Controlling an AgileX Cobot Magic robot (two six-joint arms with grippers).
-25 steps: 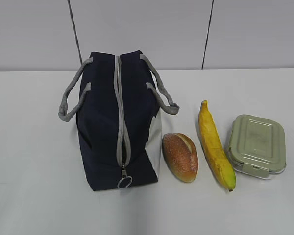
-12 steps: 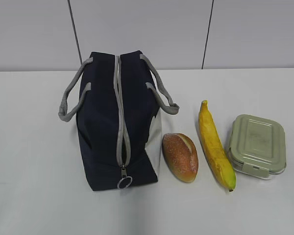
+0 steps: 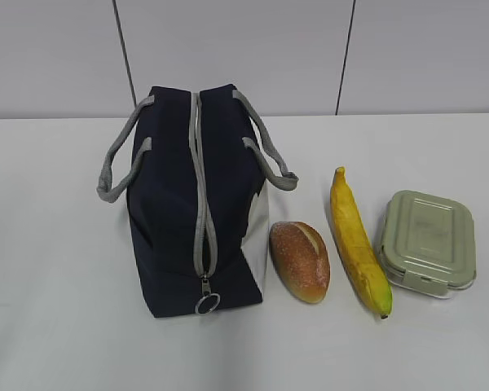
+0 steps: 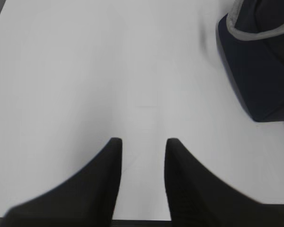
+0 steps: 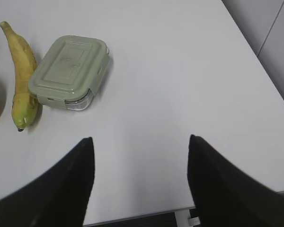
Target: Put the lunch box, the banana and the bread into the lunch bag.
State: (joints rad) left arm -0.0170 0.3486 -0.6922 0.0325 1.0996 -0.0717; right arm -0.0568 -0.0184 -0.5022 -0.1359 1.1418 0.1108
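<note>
The navy lunch bag (image 3: 183,220) stands on the white table with its grey zipper open and the ring pull (image 3: 207,303) at the near end. Right of it lie the brown bread (image 3: 299,261), the yellow banana (image 3: 357,242) and the sage-green lunch box (image 3: 428,240), side by side. No arm shows in the exterior view. My left gripper (image 4: 142,142) hovers open over bare table, with a corner of the lunch bag (image 4: 260,71) at upper right. My right gripper (image 5: 139,139) is open wide above the table's near edge, with the lunch box (image 5: 68,71) and banana (image 5: 22,71) ahead to its left.
The table's right edge (image 5: 260,61) and near edge (image 5: 146,215) run close to the right gripper. Grey handles (image 3: 118,167) droop off both sides of the bag. A panelled wall (image 3: 244,49) stands behind the table.
</note>
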